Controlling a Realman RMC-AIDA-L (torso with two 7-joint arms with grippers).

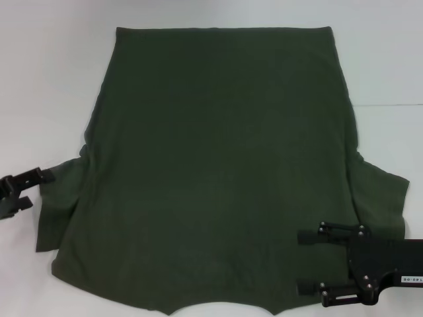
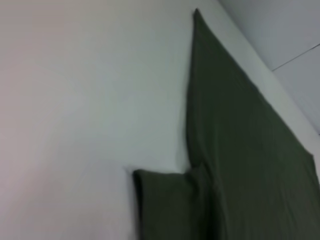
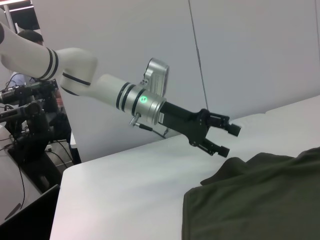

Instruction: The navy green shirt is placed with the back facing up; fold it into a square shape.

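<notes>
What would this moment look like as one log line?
shirt: flat, unfolded | left claw: open, beside sleeve | right claw: open, above shirt's near corner

The navy green shirt (image 1: 218, 165) lies spread flat across the middle of the table (image 1: 46, 79), its collar edge nearest the robot and its hem farthest away. The left gripper (image 1: 26, 187) sits just beside the shirt's left sleeve. The right gripper (image 1: 306, 261) hovers over the shirt's near right corner, fingers (image 1: 310, 236) apart.

The head camera looks steeply down; the left wrist camera skims close toward one o'clock; the right wrist camera faces nine o'clock; all share the shirt (image 1: 218, 165).
</notes>
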